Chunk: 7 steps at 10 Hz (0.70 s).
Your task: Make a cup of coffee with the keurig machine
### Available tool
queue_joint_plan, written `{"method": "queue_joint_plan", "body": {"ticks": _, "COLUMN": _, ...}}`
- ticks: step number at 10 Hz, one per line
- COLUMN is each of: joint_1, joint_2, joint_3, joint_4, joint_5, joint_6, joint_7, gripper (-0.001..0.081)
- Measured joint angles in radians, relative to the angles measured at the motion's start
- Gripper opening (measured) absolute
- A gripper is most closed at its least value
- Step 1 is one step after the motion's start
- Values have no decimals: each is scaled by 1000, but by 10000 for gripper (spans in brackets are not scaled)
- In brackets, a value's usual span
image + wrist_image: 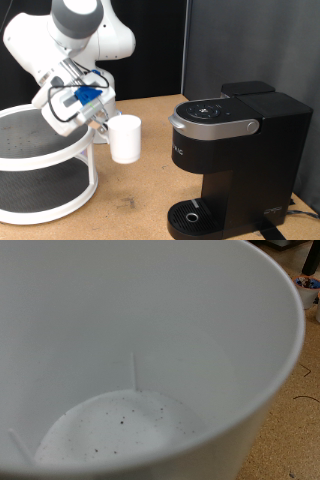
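The white cup (126, 138) hangs upright just above the wooden table, between a white round shelf and the keurig machine (235, 150). My gripper (104, 124) is shut on the cup's handle, on the side toward the exterior view's left. In the wrist view the cup's inside (130, 370) fills the frame; its bottom is empty apart from dark specks. The black machine stands at the exterior view's right with its grey-silver lid (212, 118) shut. Its round drip tray (190, 215) is bare. The cup is about a cup's width to the left of the machine.
A white two-tier round shelf (40, 165) stands at the exterior view's left, under the arm. The wooden table (135, 205) runs between shelf and machine. A black curtain hangs behind. A cable lies by the machine's base (300, 212).
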Motion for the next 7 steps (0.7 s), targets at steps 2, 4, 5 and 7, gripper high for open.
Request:
{"method": "queue_joint_plan", "body": {"ticks": 2, "joint_1": 30, "joint_2": 76, "joint_3": 2, "joint_4": 1, "joint_5": 82, "joint_6": 37, "joint_7": -86, "gripper": 67}}
{"method": "queue_joint_plan", "body": {"ticks": 4, "joint_1": 50, "joint_2": 146, "joint_3": 9, "joint_4": 4, "joint_5": 156, "joint_6": 60, "joint_7": -165, "gripper": 67}}
{"method": "queue_joint_plan", "body": {"ticks": 5, "joint_1": 56, "joint_2": 175, "joint_3": 14, "joint_4": 8, "joint_5": 190, "joint_6": 66, "joint_7": -198, "gripper": 67}}
{"method": "queue_joint_plan", "body": {"ticks": 7, "joint_1": 63, "joint_2": 231, "joint_3": 25, "joint_4": 19, "joint_5": 246, "joint_6": 82, "joint_7": -248, "gripper": 67}}
